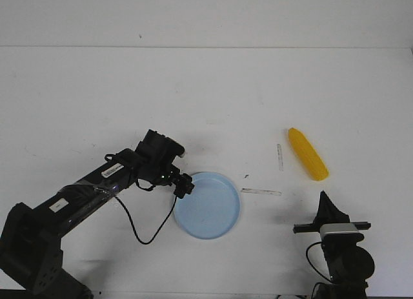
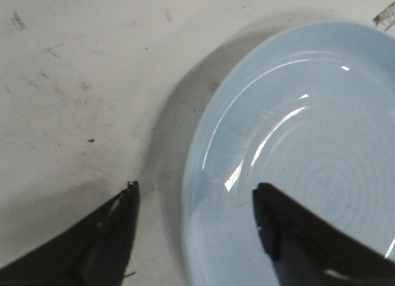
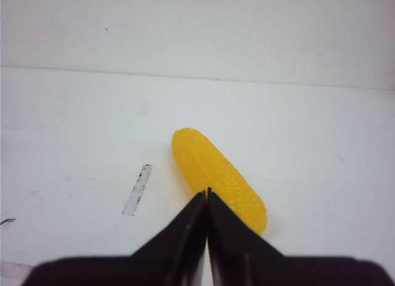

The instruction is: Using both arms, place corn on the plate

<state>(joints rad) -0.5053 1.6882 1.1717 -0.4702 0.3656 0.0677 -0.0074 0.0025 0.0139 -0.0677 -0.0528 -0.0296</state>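
Observation:
The yellow corn (image 1: 307, 154) lies on the white table at the right, slanting away from the plate; its surface shows in the right wrist view (image 3: 210, 165). The pale blue plate (image 1: 208, 212) sits near the front centre and holds nothing. My left gripper (image 1: 184, 186) is open and straddles the plate's left rim. In the left wrist view (image 2: 194, 190) one finger (image 2: 111, 230) is over the table and the other over the plate (image 2: 296, 113). My right gripper (image 1: 323, 197) is shut and holds nothing, its tips (image 3: 207, 190) just short of the corn's near end.
Two worn tape strips lie between plate and corn, one upright (image 1: 280, 157) and one flat (image 1: 261, 192); the upright one also shows in the right wrist view (image 3: 137, 189). The left arm's cable (image 1: 145, 237) loops over the table beside the plate.

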